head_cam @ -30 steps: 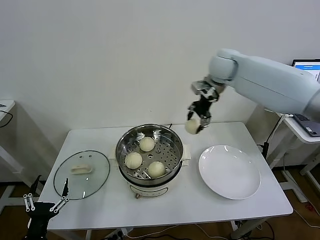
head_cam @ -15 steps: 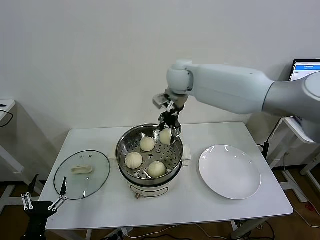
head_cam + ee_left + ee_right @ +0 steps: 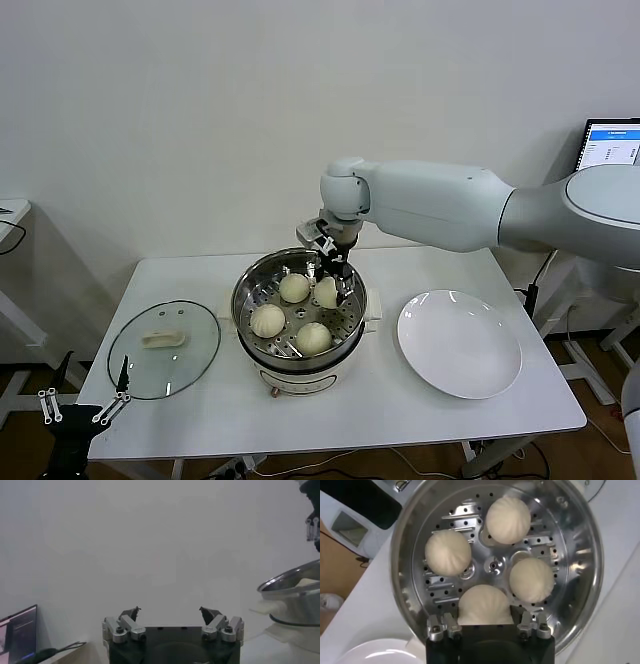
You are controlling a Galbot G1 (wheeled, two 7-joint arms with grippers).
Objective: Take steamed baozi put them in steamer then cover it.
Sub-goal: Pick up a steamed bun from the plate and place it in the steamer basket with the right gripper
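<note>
Right gripper [image 3: 331, 277] reaches down into steamer [image 3: 250, 290], seemingly clasping fourth baozi [image 3: 484, 605].

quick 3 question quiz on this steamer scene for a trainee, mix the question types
1. True or false: the white plate holds one baozi.
2. How many baozi lie loose on the tray of the steamer, not counting the fourth baozi in the right hand?
3. Where is the cover? A) on the steamer B) flat on the table, on the robot's left of the steamer C) in the left hand

Key
1. False; the plate is bare.
2. Three.
3. B; the left hand waits raised, off the table's near left corner.
</note>
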